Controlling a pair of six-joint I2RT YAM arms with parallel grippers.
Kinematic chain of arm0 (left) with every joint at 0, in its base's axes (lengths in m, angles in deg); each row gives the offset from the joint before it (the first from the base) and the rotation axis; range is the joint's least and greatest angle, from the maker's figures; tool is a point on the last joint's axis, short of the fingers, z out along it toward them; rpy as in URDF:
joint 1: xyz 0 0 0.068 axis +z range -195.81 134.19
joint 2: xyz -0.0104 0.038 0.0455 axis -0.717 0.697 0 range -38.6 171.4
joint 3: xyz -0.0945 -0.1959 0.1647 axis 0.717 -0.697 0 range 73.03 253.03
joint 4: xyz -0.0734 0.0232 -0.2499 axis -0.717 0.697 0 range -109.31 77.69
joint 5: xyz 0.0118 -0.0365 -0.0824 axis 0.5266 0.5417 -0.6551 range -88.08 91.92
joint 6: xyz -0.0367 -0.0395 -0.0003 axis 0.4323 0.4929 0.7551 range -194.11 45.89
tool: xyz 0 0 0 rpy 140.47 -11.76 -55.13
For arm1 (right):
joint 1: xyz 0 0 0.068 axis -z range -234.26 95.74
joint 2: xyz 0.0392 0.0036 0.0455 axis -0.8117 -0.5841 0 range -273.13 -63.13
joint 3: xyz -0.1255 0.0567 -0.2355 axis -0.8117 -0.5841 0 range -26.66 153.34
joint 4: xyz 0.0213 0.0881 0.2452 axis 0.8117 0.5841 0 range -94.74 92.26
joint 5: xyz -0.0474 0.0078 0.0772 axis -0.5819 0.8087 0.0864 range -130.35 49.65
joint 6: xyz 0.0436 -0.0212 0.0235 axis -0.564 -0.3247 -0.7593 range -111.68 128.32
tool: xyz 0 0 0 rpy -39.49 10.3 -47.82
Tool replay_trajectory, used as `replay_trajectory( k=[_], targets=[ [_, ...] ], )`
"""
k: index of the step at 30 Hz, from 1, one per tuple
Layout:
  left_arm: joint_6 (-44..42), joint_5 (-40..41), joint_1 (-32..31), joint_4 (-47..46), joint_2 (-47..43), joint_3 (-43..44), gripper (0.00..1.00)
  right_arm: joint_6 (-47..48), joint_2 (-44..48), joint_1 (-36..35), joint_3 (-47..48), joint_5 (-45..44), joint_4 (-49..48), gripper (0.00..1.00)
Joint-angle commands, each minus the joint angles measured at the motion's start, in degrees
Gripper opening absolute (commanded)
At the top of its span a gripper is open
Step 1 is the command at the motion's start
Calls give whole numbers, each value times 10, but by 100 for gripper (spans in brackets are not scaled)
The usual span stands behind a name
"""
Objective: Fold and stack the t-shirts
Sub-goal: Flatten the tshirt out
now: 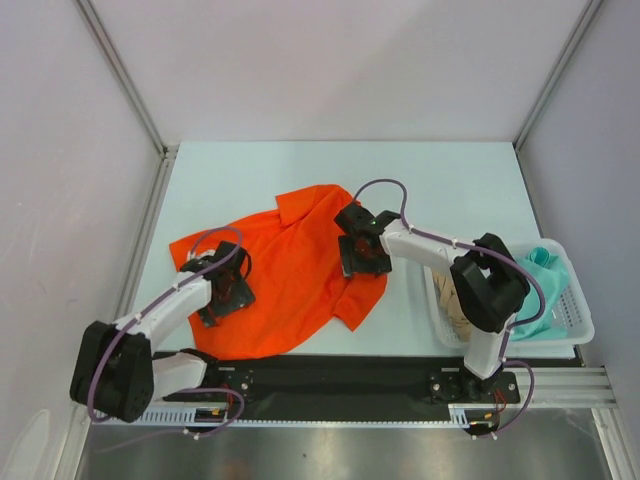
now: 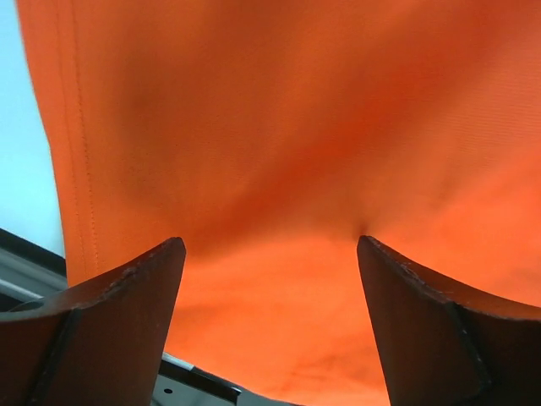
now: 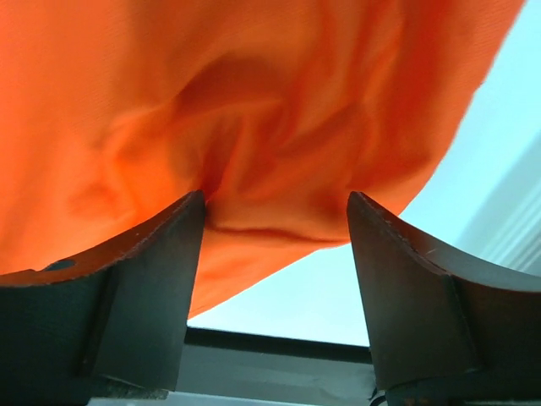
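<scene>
The large orange-red t-shirt (image 1: 285, 275) lies spread and rumpled on the table's middle. My left gripper (image 1: 225, 292) is open and pressed down on its left part; the left wrist view shows flat orange cloth (image 2: 279, 152) between the spread fingers (image 2: 127, 313). My right gripper (image 1: 365, 255) is open over the shirt's right side, with bunched orange folds (image 3: 254, 127) between its fingers (image 3: 397, 279). The teal-green t-shirt (image 1: 540, 275) and the beige-tan t-shirt (image 1: 458, 305) lie in the basket at the right.
The white mesh basket (image 1: 580, 325) sits at the table's right front corner beside the right arm. Grey walls stand on three sides. A black rail (image 1: 330, 375) runs along the near edge, seen also in both wrist views.
</scene>
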Motion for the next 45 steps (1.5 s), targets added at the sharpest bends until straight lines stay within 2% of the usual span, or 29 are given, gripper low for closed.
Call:
replay_trajectory(
  k=[1,2,5,6,8,9,10,13,15,17,20,22,23,26,29,32,35,36,38,41,45],
  targets=[
    [27,-48,13,-67,42,-11,85,19,-4,5,-5,-33,1,72],
    [31,-54,14,-76,52,-12,83,20,-4,6,-9,-35,-3,71],
    [26,-50,15,-105,104,3,67,26,1,21,-18,-3,-16,66],
    [20,-46,15,-111,114,12,46,26,5,24,-26,5,-20,64],
    [1,-33,16,-123,144,51,24,31,18,33,-34,19,-28,57],
    [-6,-12,15,-127,155,70,6,33,25,38,-40,17,-28,56],
    [-13,-1,16,-127,185,91,0,35,34,41,-44,11,-29,55],
    [-47,49,16,-106,265,237,0,49,63,58,-60,9,-26,54],
    [-69,68,16,-87,307,295,0,68,74,67,-64,8,-20,55],
    [-90,79,16,-74,356,369,0,83,87,67,-68,-4,-12,61],
    [-122,78,16,-71,383,422,0,105,106,67,-70,-18,-2,70],
    [-129,85,16,-51,384,440,10,112,123,66,-66,-21,9,74],
    [-130,93,16,-41,381,444,31,115,128,65,-62,-14,14,75],
    [-114,115,16,-16,326,399,67,115,157,51,-67,5,17,75],
    [-98,134,16,-5,237,323,77,106,182,39,-79,46,8,74],
    [-76,138,17,17,143,253,75,93,196,39,-102,109,-20,72],
    [-84,75,32,-23,57,167,72,84,183,35,-122,137,-64,69],
    [-92,25,50,-65,46,145,70,76,176,32,-119,141,-70,68],
    [-102,-15,68,-91,44,107,63,69,146,30,-105,141,-71,68],
    [-117,-47,86,-136,74,95,58,59,118,33,-93,125,-60,70],
    [-103,-80,131,-126,129,107,60,63,116,32,-103,128,-49,70]
  ],
)
